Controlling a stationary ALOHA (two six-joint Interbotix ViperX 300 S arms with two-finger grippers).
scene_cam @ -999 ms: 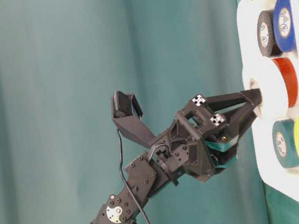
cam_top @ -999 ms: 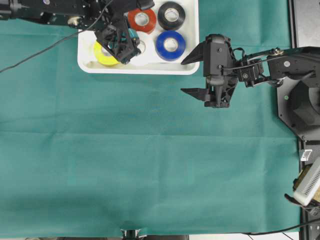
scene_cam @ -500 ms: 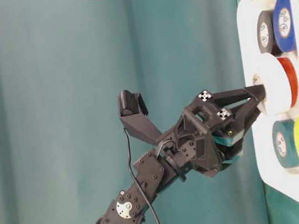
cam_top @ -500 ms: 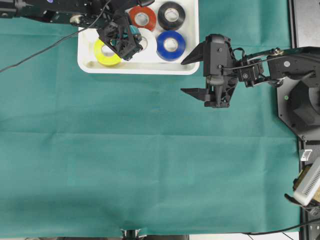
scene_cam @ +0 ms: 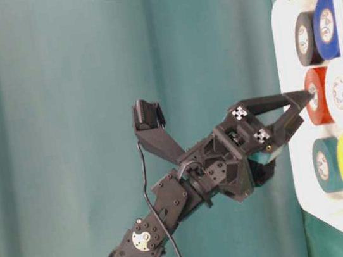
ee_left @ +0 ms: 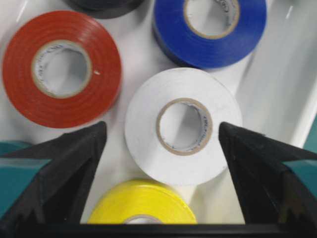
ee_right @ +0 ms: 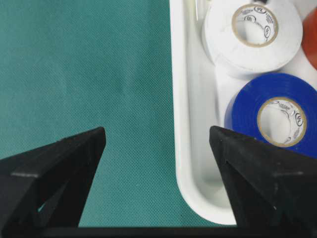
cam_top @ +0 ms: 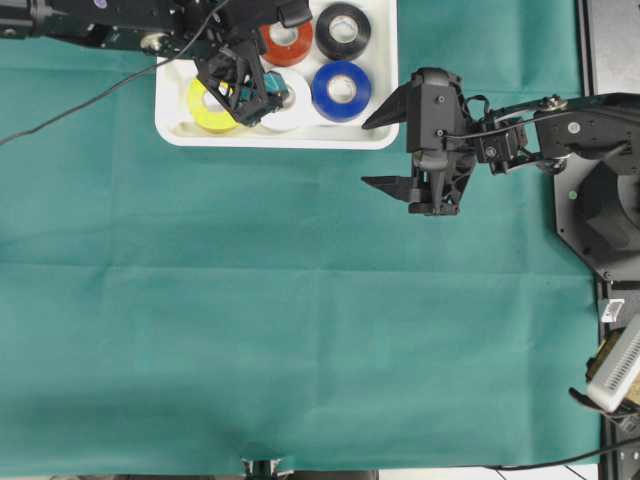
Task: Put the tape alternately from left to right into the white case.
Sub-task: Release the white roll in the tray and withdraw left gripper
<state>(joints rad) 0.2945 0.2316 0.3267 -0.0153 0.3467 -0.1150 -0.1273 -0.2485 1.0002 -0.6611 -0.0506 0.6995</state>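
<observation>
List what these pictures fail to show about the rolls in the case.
- Teal roll: hidden under the left gripper overhead.
- Black roll: cut by the top edge in the left wrist view.
- Yellow roll: cut off at the bottom there.
- White case: far end beyond the overhead frame.

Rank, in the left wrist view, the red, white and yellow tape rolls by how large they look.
1. white roll and red roll: look alike, unranked.
2. yellow roll: smallest, but cut off by the frame.
</observation>
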